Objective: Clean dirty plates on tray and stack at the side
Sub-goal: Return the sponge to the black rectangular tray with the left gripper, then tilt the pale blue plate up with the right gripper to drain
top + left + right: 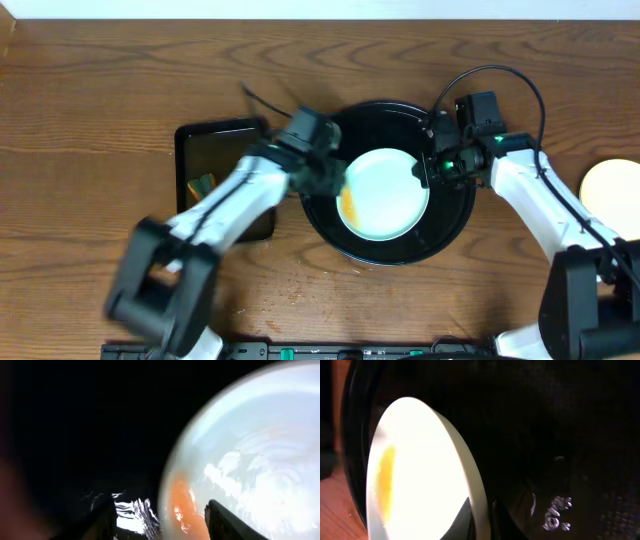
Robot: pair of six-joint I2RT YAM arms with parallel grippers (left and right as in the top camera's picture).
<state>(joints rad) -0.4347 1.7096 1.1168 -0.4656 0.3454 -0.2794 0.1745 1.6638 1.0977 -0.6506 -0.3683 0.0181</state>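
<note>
A pale blue-white dirty plate (385, 195) is held up over the round black tray (380, 112), with an orange smear (348, 205) on its left side. My left gripper (335, 185) hangs open over the plate's left edge. In the left wrist view the smear (180, 500) lies between the two empty fingers of that gripper (160, 522), on the plate (250, 450) near its rim. My right gripper (428, 172) is shut on the plate's right rim. In the right wrist view the plate (420, 470) is tilted, its rim pinched in the right gripper (482, 525).
A small black rectangular tray (225, 135) holding a green and yellow sponge (200, 187) stands left of the round tray, under my left arm. A pale yellow plate (612, 190) lies at the table's right edge. Bare wooden table surrounds them.
</note>
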